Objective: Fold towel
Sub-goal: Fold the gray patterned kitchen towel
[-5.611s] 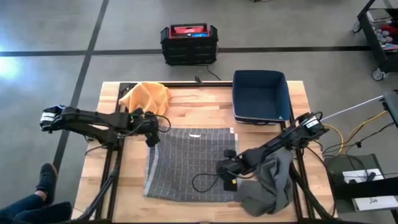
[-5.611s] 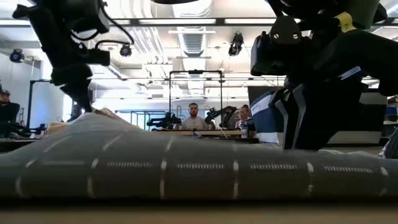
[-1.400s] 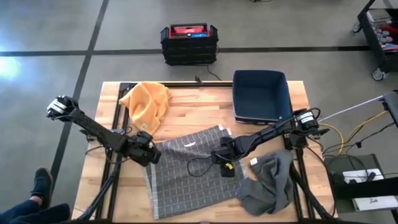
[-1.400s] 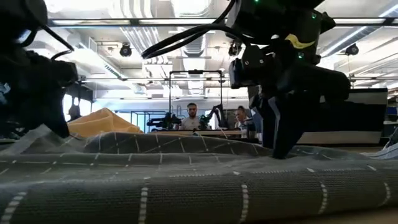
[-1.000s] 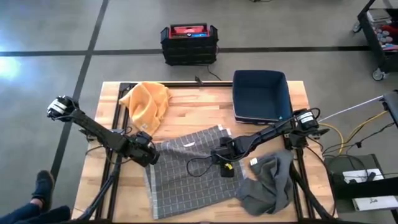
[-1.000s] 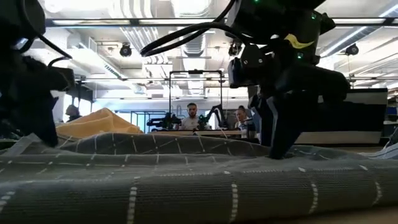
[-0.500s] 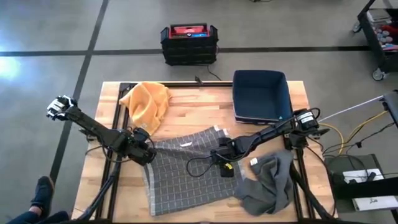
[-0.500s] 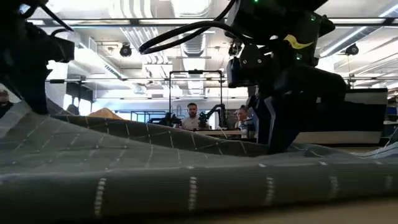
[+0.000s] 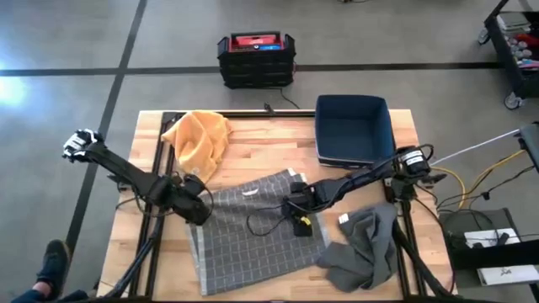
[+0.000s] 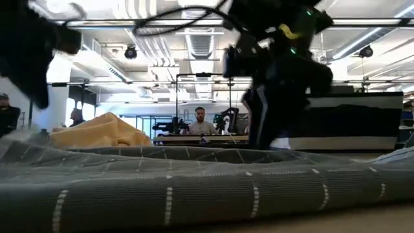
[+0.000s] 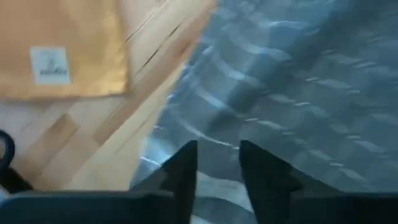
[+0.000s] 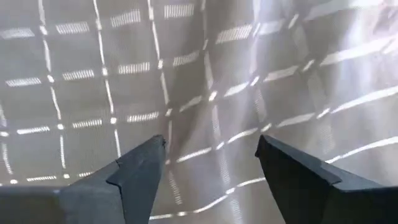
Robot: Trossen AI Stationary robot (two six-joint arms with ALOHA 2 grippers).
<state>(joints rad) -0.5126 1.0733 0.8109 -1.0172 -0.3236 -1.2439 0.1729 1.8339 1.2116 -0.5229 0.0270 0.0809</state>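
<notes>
The grey checked towel [image 9: 253, 234] lies spread and askew on the wooden table [image 9: 253, 156], with low ridges in the low view [image 10: 194, 175]. My left gripper [image 9: 198, 209] is above the towel's far left corner, raised off the cloth in the low view [image 10: 32, 58]; in its wrist view the fingers [image 11: 217, 168] stand a little apart with blurred towel beyond. My right gripper [image 9: 295, 200] stands wide open over the towel's far right part [image 12: 211, 155], fingers pointing down [image 10: 262, 139]. My right gripper's open fingers [image 12: 140, 165] point down at the towel's far right part [image 12: 205, 99]. Whether their tips touch the cloth, I cannot tell.
An orange cloth [image 9: 198, 139] lies at the far left of the table, close to the left arm. A dark blue bin [image 9: 354, 130] stands at the far right. A dark grey cloth [image 9: 362, 252] is crumpled at the near right. People sit in the room behind [image 10: 200, 123].
A second and a half ago the towel's left far corner rose up to my left gripper; now that side lies low and the gripper is above it, so it has let go. My right gripper has gone a little toward the far left over the towel.
</notes>
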